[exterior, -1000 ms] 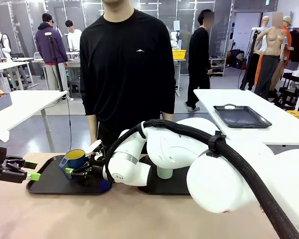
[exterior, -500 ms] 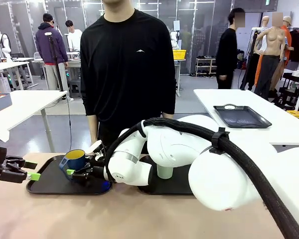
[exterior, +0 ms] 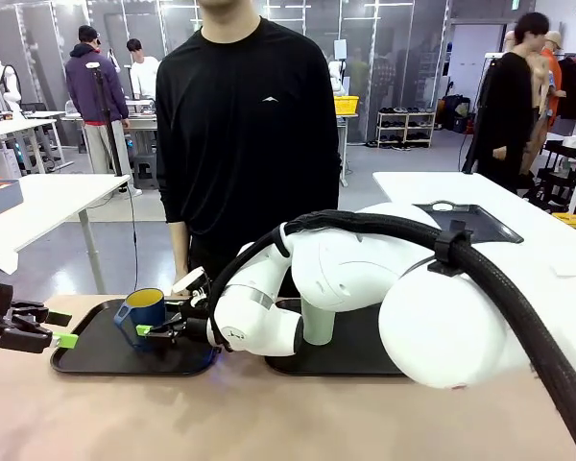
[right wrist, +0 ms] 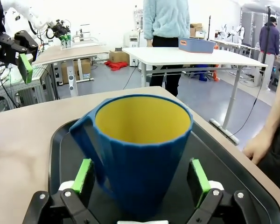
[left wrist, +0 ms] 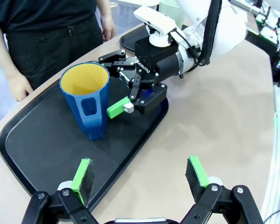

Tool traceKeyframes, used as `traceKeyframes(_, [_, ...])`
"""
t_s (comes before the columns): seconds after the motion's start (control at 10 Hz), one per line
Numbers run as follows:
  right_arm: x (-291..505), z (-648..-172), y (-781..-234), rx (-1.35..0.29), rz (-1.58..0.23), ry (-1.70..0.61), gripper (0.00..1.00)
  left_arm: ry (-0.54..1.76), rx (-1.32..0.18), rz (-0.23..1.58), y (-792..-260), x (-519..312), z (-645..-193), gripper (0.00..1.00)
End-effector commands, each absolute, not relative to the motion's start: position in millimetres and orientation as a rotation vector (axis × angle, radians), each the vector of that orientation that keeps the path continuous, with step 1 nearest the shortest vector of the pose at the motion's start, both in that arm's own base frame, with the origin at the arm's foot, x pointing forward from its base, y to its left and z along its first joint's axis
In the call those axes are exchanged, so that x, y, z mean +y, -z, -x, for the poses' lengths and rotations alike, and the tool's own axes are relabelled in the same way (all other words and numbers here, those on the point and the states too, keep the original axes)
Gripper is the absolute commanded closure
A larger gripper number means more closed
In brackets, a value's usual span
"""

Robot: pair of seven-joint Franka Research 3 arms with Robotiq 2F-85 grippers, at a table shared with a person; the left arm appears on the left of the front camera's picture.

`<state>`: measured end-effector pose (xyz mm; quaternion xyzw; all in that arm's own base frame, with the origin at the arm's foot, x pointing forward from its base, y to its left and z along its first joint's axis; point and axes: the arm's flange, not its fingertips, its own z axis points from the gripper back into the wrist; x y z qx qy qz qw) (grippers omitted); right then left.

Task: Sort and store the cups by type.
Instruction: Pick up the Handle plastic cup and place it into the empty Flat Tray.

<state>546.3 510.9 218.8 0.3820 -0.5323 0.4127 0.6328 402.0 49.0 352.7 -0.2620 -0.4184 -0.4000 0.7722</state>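
Note:
The dark blue handled mug (exterior: 144, 308) (left wrist: 88, 100) (right wrist: 140, 147), yellow inside, stands upright on the left black tray (exterior: 91, 353) (left wrist: 32, 149). My right gripper (exterior: 159, 327) (left wrist: 113, 85) (right wrist: 141, 176) is open, with a green pad on either side of the mug's base and a small gap to each. My left gripper (left wrist: 140, 173) (exterior: 65, 339) hovers open and empty at the tray's near left edge. The pale mint-green tumbler (exterior: 317, 327) (left wrist: 170, 8) stands on a second black tray (exterior: 360, 357), mostly hidden behind my right arm.
A person in black stands at the table's far side, with one hand (left wrist: 19, 86) (right wrist: 256, 147) hanging close to the left tray's far edge. My bulky right arm (exterior: 365, 288) and its black cable stretch across the middle of the table.
My right arm has shifted slightly back to the right, with the gripper still open at the mug. The mug and my left gripper have not moved.

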Motion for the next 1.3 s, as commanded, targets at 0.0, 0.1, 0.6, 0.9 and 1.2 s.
traceKeyframes(0.0, [494.5,-528.6,-222.2,-1.238,-0.846,-0.954,0.00,0.875,-0.937,0.559,-349.8,48.1,-403.5,0.00])
traceKeyframes(0.1, [489.5,-524.9,-223.9,-1.235,-0.837,-0.961,0.00,0.875,-0.937,0.559,-349.8,48.1,-403.5,0.00])
traceKeyframes(0.6, [470.1,-509.2,-231.4,-1.226,-0.811,-0.965,0.00,0.875,-0.937,0.559,-349.8,48.1,-403.5,0.00])
traceKeyframes(0.9, [466.7,-507.7,-229.4,-1.209,-0.815,-0.975,0.00,0.875,-0.937,0.559,-349.8,48.1,-403.5,0.00])
traceKeyframes(1.2, [473.5,-524.1,-232.3,-1.180,-0.832,-0.955,0.00,0.875,-0.937,0.559,-349.8,48.1,-403.5,0.00])
